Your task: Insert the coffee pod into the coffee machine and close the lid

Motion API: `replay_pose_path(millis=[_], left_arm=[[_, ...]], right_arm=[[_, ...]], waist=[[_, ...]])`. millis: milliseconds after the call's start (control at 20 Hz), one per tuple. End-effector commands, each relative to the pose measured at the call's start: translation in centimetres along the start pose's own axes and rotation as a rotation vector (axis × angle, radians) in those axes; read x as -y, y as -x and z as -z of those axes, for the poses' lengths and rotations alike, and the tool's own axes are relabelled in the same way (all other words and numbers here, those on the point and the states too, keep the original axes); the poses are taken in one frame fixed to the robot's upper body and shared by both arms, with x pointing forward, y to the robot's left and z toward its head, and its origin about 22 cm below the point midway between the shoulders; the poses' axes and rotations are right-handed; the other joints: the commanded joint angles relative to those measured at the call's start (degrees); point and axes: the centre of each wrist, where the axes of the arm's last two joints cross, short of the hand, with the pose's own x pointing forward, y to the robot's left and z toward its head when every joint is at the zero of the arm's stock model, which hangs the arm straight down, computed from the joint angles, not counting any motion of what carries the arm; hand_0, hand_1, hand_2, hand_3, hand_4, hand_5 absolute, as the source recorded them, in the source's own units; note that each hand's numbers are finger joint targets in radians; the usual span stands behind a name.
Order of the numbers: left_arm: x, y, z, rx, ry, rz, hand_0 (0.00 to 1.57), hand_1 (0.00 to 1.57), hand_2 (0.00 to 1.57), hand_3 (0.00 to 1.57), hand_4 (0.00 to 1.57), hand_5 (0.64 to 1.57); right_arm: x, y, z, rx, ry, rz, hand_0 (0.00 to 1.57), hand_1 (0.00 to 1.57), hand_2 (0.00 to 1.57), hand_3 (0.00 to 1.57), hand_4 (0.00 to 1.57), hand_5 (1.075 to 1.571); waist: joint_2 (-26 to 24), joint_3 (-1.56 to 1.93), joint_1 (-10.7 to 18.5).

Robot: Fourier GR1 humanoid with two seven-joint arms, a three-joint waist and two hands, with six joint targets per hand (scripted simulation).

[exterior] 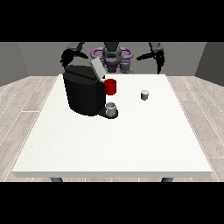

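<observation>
**Pod waits upright beside open coffee machine**

The black coffee machine (pixel 83 92) stands left of centre on the white surface (pixel 113 140), lid (pixel 97 68) tilted up, a red pod holder (pixel 110 86) and grey cup (pixel 111 109) at its front. The small coffee pod (pixel 145 94) stands upright, well apart to the right. Both hands (pixel 67 57) (pixel 160 57) hover at the far edge; finger positions cannot be told. Wood flooring and grey walls surround.

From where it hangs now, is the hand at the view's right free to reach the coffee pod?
Probably yes. The hand at the view's right hangs above the table's far edge, and bare table lies between it and the coffee pod.
</observation>
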Motion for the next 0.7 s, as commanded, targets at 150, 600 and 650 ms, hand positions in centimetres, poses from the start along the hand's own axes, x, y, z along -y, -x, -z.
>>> replay_pose_path(millis=[150,600,650], left_arm=[[-2.8,1.8,2.2,-0.059,-0.02,0.085,0.0,0.0,0.0,0.0,0.0,1.571],[-3.2,0.9,6.3,-0.144,-0.028,0.117,0.0,0.0,0.0,0.0,0.0,1.571],[-3.5,2.7,5.4,-0.19,-0.009,0.132,0.0,0.0,0.0,0.0,0.0,1.571]], right_arm=[[-1.5,-1.3,0.4,0.077,-0.069,0.029,0.0,0.0,0.0,0.0,0.19,1.571],[-3.9,-2.0,3.0,0.08,-0.042,0.029,0.0,0.0,0.0,0.0,0.34,1.571],[-3.5,-2.8,2.4,0.028,-0.057,0.03,0.0,0.0,0.0,0.0,0.35,1.571]], waist=[[4.7,-0.03,-3.87],[8.48,-0.02,-2.5],[6.16,-0.03,-3.32]])
